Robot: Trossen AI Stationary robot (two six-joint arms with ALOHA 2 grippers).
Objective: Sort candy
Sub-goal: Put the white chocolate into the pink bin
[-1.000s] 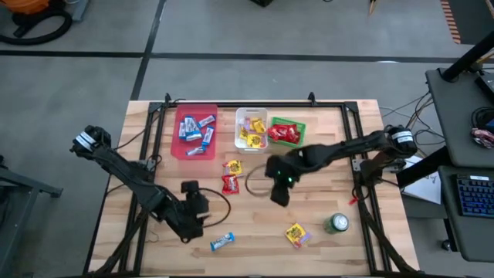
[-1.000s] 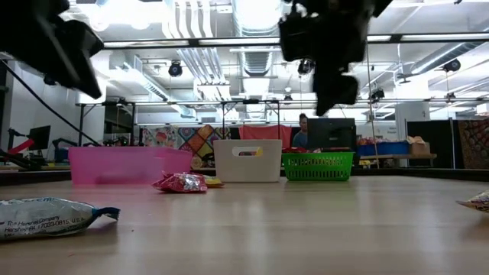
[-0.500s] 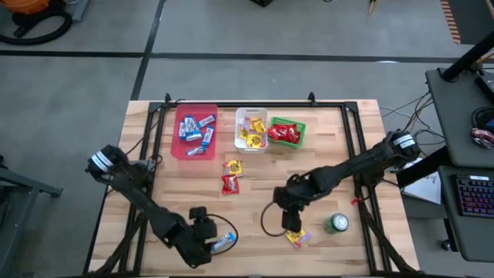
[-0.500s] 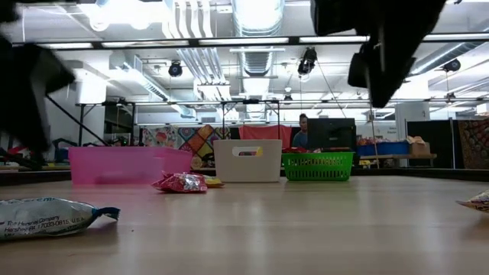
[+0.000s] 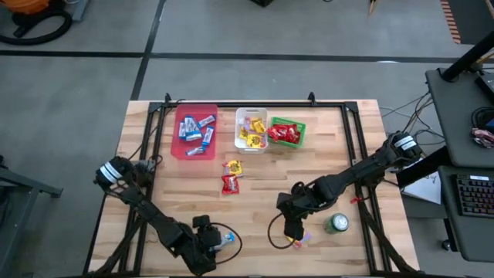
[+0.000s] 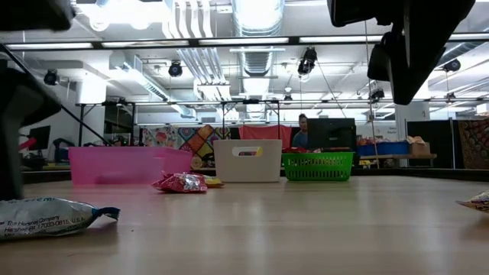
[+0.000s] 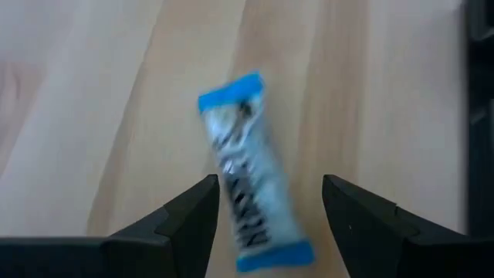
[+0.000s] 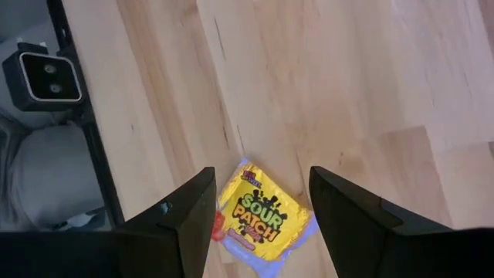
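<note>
At the near edge of the tabletop (image 5: pixel 324 154), the left gripper (image 7: pixel 266 212) hangs over a blue-and-silver bar (image 7: pixel 251 174) with its jaws spread wide to either side of the wrapper, lined up so a descent would straddle it. Just beyond and to the right, the right gripper (image 8: pixel 262 205) sits above a yellow packet (image 8: pixel 266 216) beside the green can (image 5: pixel 336 224), jaws likewise wide and empty. Mid-table, a red packet (image 5: pixel 230 184) and another yellow one (image 5: pixel 232 167) lie loose, unsorted. Farthest off stand the pink bin (image 5: pixel 195 130) holding blue bars, the white bin (image 5: pixel 251 128) holding yellow packets, and the green basket (image 5: pixel 286 132) holding red ones, one colour each.
</note>
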